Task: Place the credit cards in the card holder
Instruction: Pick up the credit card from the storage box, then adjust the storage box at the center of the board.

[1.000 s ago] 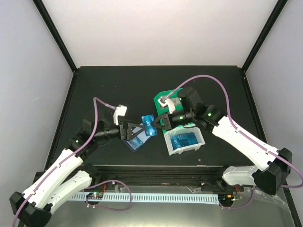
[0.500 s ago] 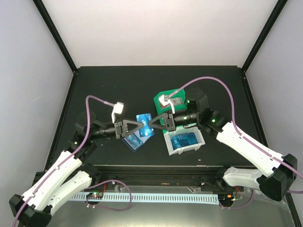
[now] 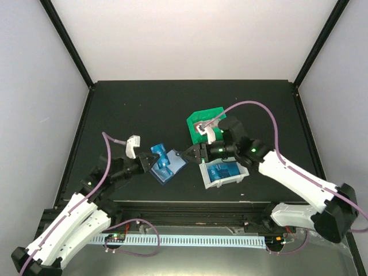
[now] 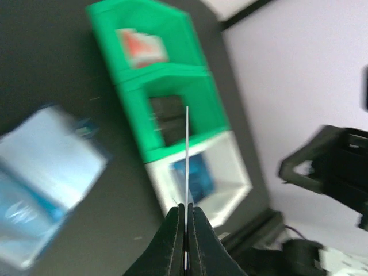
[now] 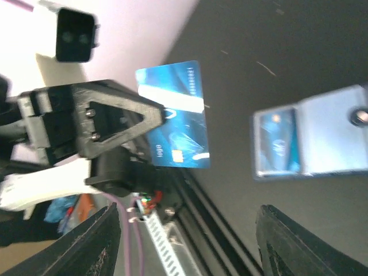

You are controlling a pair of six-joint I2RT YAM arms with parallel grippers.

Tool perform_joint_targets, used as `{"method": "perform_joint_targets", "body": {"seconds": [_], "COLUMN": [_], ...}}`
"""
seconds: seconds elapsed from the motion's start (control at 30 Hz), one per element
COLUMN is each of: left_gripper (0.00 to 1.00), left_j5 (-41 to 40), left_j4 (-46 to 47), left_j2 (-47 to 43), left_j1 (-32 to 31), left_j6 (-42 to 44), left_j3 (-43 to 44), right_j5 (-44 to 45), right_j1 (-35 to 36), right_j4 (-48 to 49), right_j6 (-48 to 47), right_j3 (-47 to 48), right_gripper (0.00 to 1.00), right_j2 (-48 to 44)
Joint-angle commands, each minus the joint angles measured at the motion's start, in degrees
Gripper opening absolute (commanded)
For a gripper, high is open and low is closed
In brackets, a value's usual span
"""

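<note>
Thin glossy blue plastic credit card (image 5: 175, 123) pinched edge-on in closed left hand (image 4: 187, 214), clear of matte black worktop (image 3: 132, 109), near flat blue card holder pouch (image 3: 171, 170) lying there. Right hand (image 3: 190, 154) open, small gap from card. White plastic bin (image 3: 204, 176) and green bin (image 3: 195, 122) just beyond.

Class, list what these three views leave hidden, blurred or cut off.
- Left wrist: the credit card in the left gripper shows edge-on only, so its face is hidden.
- Left wrist: the card holder is motion-blurred and cut off by the left edge.
- Top external: the right arm covers part of the green bin.
- Top external: the white bin holds blue cards too small to count.
</note>
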Motion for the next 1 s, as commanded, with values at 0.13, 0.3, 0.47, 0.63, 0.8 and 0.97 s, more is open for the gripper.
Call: {"method": "perform_joint_targets", "body": {"seconds": [0.13, 0.3, 0.47, 0.63, 0.8, 0.97], "left_gripper": [0.01, 0.02, 0.02, 0.02, 0.02, 0.02], "left_j5": [-16.75, -14.53, -11.82, -12.65, -13.82, -13.03], "left_j4": [-6.4, -0.41, 6.67, 11.69, 14.87, 15.45], "left_j2": [1.77, 4.77, 7.48, 8.58, 11.35, 15.66], "left_j1": [0.49, 0.66, 0.6, 0.6, 0.58, 1.29], "left_j6": [-8.74, -14.79, -18.31, -20.46, -19.34, -16.85], "left_j3": [-5.5, -9.06, -12.59, -14.8, -15.35, -15.35], "right_j5": [17.09, 23.62, 28.56, 31.11, 37.57, 39.38], "right_j1": [4.35, 4.71, 4.63, 3.11, 0.31, -0.94], "right_j4": [-9.85, -14.12, -16.79, -17.72, -18.97, -22.43], "right_j6": [-1.53, -2.34, -3.15, -3.36, -2.29, -2.47], "right_j3": [6.08, 11.17, 13.85, 15.02, 15.37, 19.8], "right_gripper": [0.64, 0.61, 0.61, 0.61, 0.62, 0.63], "right_j2": [17.12, 26.43, 32.28, 36.24, 37.07, 41.3]}}
